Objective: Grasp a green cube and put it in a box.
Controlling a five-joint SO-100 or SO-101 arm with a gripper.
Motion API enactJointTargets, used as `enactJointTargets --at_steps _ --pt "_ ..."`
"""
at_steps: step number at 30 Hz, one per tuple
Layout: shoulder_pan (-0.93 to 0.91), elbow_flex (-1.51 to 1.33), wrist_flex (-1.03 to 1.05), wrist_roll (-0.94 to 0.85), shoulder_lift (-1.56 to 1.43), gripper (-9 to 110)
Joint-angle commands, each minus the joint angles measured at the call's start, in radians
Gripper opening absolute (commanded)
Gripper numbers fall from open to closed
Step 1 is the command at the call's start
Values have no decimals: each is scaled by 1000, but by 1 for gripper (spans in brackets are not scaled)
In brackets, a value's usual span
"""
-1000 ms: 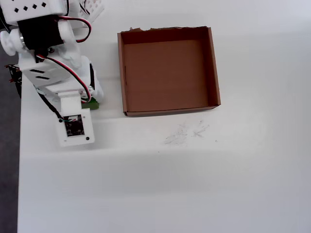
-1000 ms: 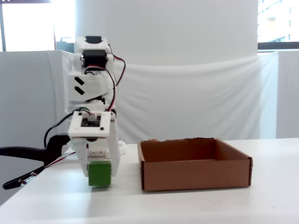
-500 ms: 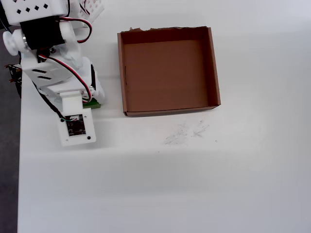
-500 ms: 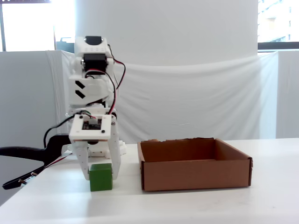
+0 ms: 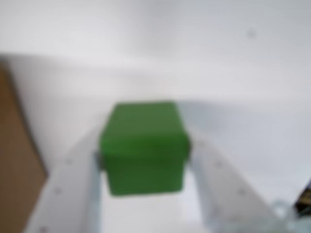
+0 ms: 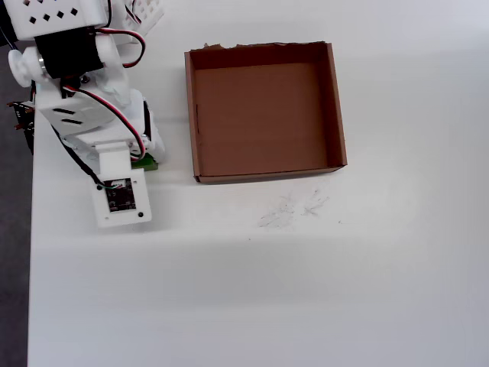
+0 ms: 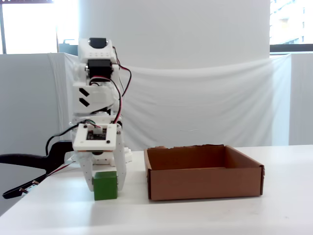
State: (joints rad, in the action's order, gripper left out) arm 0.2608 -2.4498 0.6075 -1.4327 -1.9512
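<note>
The room in the fixed view is pale and plain: a white wall, a white cloth curtain [image 7: 205,112] draped across the back, and bright windows at the upper left and upper right corners. Below that runs the white table [image 6: 306,290], matte and bare over most of its top, with a faint patch of grey scuff marks [image 6: 294,208] just below the box in the overhead view; its left edge drops to a dark floor.

The white arm [image 7: 98,98] stands at the left end of the table, folded down on itself, with red and black wires looping along its side and a small circuit board on the wrist plate (the camera mount, by the look of it).

The box [image 6: 338,107] is a shallow brown cardboard tray with low walls, its far rim ragged, and its floor is bare. It sits just right of the arm in the overhead view, apart from it.

The gripper [image 7: 104,185] points down at the table, its two white fingers [image 5: 73,189] pressed against opposite sides of the green cube [image 5: 144,148], closed narrow on it. The cube sits low at the table surface, left of the box and outside it; whether it touches the table I cannot tell
</note>
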Motion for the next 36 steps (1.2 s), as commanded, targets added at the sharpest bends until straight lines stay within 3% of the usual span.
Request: enactJointTargets --at_steps 1,9,21,36 --pt "14 69 49 2 -2 13" --pt "52 276 227 51 5 13" --pt "322 660 456 356 118 13" --pt "646 537 408 471 235 14"
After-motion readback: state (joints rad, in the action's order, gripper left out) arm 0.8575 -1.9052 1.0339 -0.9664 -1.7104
